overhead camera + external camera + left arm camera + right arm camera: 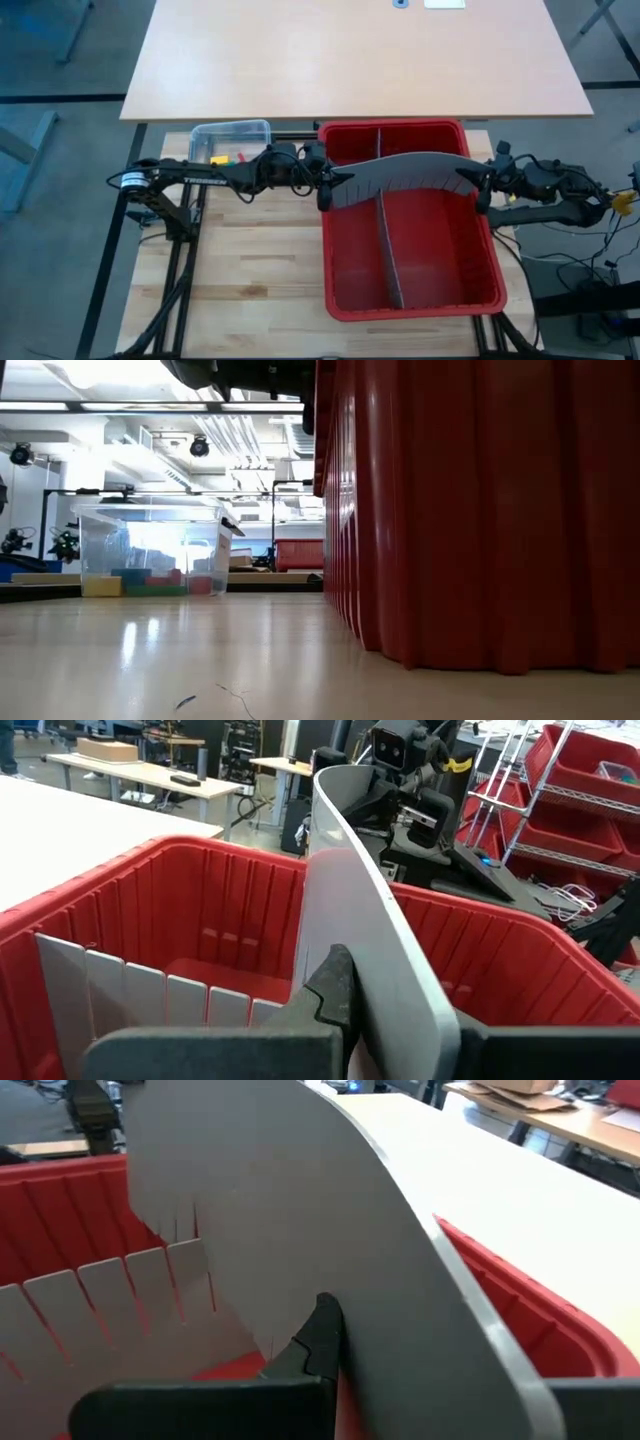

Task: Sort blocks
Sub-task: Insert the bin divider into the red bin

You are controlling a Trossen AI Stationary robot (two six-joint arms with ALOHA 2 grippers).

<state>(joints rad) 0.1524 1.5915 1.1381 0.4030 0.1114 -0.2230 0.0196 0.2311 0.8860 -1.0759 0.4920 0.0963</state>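
A long grey slotted divider panel [400, 172] spans the far half of the red bin [330, 310] from wall to wall, bowed toward the table's far edge. My left gripper [325, 188] is shut on its left end and my right gripper [480, 185] on its right end. The blocks [222, 158], yellow, red, green and blue [140, 585], lie in the clear tub [230, 140] to the left of the bin's far corner. No gripper is at them. My left gripper pinches the panel's left end [375, 990] between its two fingers [330, 990], coming level from the table's left. The panel stands on edge and curves away over the bin. My right gripper pinches the panel's right end [380, 1350] between its fingers [315, 1340], coming from the table's right and slanting slightly down. The slotted edge [190, 1230] points down into the bin.
A second grey divider [385, 250] stands fitted in the bin, running from its far wall to its near wall. The bin's tall red wall [480, 510] fills the right of the low view. Bare wooden table lies left of the bin [250, 260].
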